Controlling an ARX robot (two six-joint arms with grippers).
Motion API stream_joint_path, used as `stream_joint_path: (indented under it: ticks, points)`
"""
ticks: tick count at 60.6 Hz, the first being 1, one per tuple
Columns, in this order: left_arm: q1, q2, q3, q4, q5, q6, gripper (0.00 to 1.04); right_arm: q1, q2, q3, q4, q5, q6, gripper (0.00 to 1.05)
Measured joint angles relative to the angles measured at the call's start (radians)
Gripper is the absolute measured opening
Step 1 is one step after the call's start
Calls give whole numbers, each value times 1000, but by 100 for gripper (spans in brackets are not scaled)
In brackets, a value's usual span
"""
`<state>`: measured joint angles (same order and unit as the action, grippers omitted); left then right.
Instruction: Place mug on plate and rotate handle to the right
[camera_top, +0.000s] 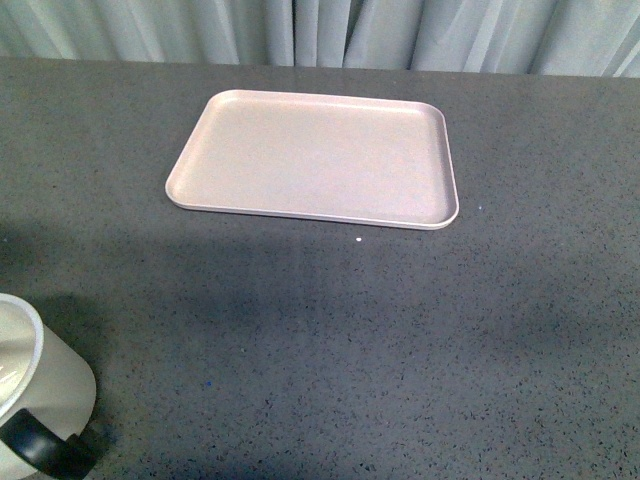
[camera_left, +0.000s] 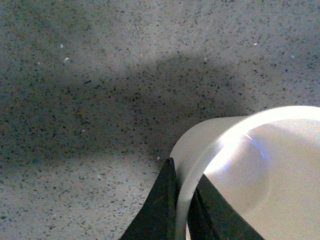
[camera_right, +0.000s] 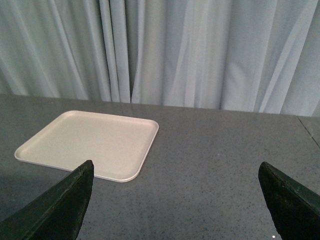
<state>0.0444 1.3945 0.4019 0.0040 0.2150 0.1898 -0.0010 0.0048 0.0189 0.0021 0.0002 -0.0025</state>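
Observation:
The white mug (camera_top: 40, 375) sits at the front view's bottom left corner, partly cut off. Its black handle (camera_top: 45, 447) points toward the near edge. The smiley face is hidden. The pale pink plate (camera_top: 315, 158) lies empty on the far middle of the table, and also shows in the right wrist view (camera_right: 90, 142). My left gripper (camera_left: 182, 210) is shut on the mug's rim (camera_left: 240, 132), one finger outside the wall, one inside. My right gripper (camera_right: 175, 200) is open and empty, above the table to the right of the plate. Neither arm shows in the front view.
The dark grey speckled table (camera_top: 400, 340) stretches between mug and plate. A pale curtain (camera_top: 320, 30) hangs behind the table's far edge.

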Motion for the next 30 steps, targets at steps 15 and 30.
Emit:
stream_joint_path:
  ticks: [15, 30]
  points:
    - [-78, -33, 37, -40, 21, -100, 2, 0, 0, 0, 0, 0, 0, 96]
    - [-220, 84, 246, -52, -66, -222, 2, 0, 0, 0, 0, 0, 0, 96]
